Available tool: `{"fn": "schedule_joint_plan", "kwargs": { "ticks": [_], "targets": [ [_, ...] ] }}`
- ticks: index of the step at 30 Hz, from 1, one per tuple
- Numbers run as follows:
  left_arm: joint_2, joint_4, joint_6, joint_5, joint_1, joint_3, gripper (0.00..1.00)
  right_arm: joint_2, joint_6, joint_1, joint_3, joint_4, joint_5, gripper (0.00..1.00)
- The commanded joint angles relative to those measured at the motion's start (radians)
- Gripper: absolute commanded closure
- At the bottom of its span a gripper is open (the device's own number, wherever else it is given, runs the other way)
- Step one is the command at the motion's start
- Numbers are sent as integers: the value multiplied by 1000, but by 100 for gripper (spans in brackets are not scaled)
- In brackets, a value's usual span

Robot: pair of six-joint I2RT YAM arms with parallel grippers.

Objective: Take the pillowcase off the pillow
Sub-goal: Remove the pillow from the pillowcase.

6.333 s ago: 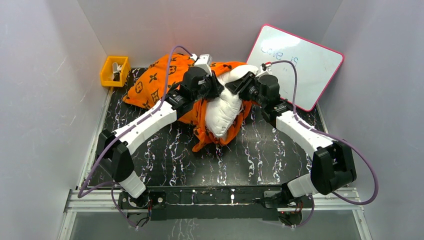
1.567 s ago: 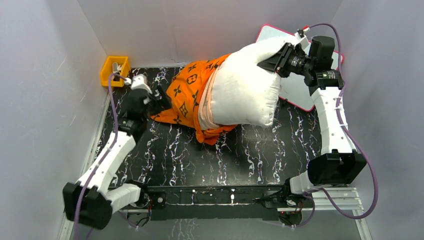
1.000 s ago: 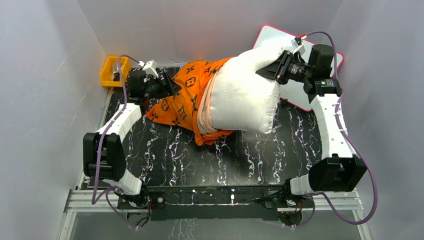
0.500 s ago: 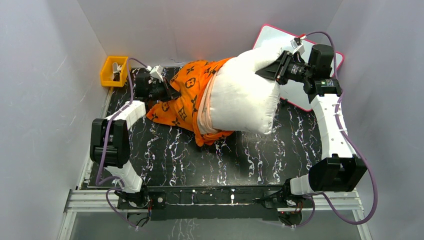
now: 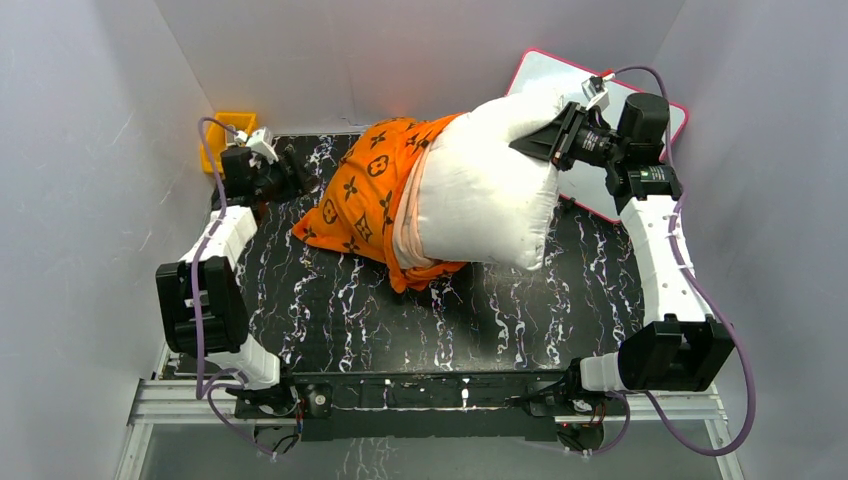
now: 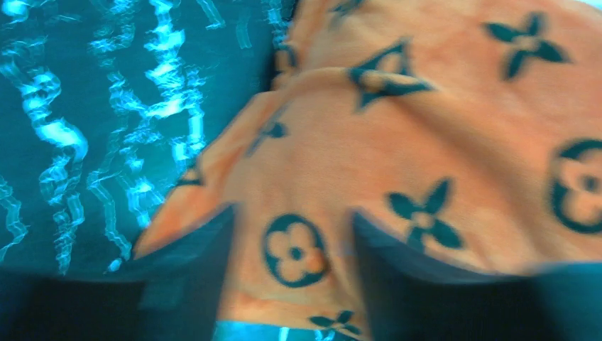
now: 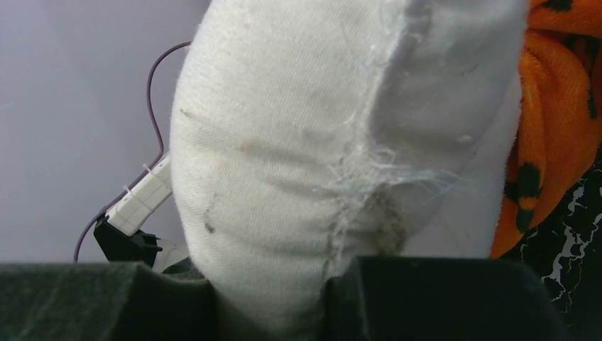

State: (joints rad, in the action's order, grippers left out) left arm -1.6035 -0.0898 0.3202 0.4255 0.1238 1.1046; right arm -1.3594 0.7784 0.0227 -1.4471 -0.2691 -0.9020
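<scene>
Clamping one corner of the pillow [image 5: 490, 195], the right gripper [image 5: 528, 143] holds that end raised. The pillowcase [image 5: 365, 200] covers the opposite end, just ahead of the left gripper [image 5: 293, 180], whose jaws stand well apart, empty.

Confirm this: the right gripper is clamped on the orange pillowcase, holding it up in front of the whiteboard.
One thing is wrong. The right gripper is clamped on the white pillow, not the pillowcase. The right wrist view shows bare white fabric between its fingers, with the orange cover off to the side. The rest stands: it is held up in front of the whiteboard.
</scene>
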Motion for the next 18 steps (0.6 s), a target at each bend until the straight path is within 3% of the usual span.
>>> {"fn": "schedule_joint_plan", "kwargs": {
  "ticks": [1,6,14,16,17,18],
  "targets": [
    [64,-141,-35,294,-73,-7,4,40,88,13,0,154,-136,100],
    [48,-269,-62,338,-211,-11,2,43,66,13,-16,118,-134,100],
    [-88,-126,-196,172,-329,127,2,50,50,13,-16,92,-133,100],
    [-101,-102,-205,136,-332,140,16,49,46,14,-20,85,-133,100],
    [-104,-88,-209,117,-332,144,31,49,41,13,-23,80,-132,100],
    [-104,-73,-212,97,-332,148,51,49,36,14,-26,75,-132,100]
  ]
}}
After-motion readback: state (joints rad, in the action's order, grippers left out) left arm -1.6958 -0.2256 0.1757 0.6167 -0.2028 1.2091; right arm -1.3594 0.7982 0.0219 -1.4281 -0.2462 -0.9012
